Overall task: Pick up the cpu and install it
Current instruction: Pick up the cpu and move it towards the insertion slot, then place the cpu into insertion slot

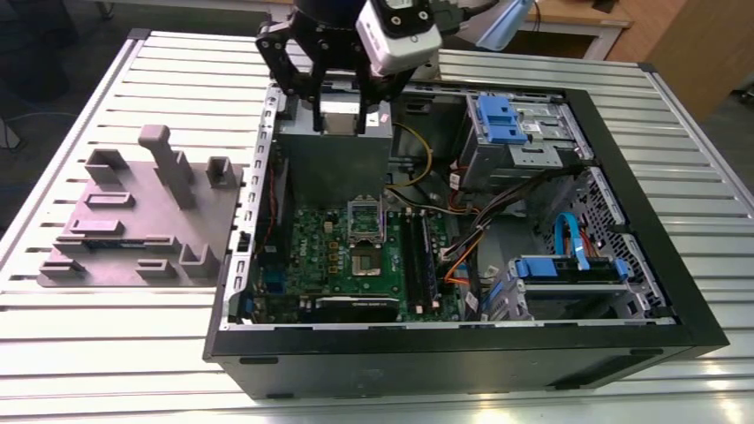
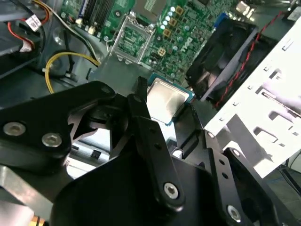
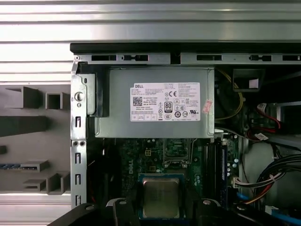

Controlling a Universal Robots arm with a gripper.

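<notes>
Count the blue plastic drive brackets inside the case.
2. The far blue bracket sits on the drive bay toward the exterior view's upper right; the near blue bracket tops the drive cage at the lower right. More may be hidden under cables.

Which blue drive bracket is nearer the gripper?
The upper bracket in the exterior view; the gripper, holding the cpu, is level with it. The other bracket sits lower.

Silver cpu in the black hand's grasp, green motherboard beyond.
</notes>
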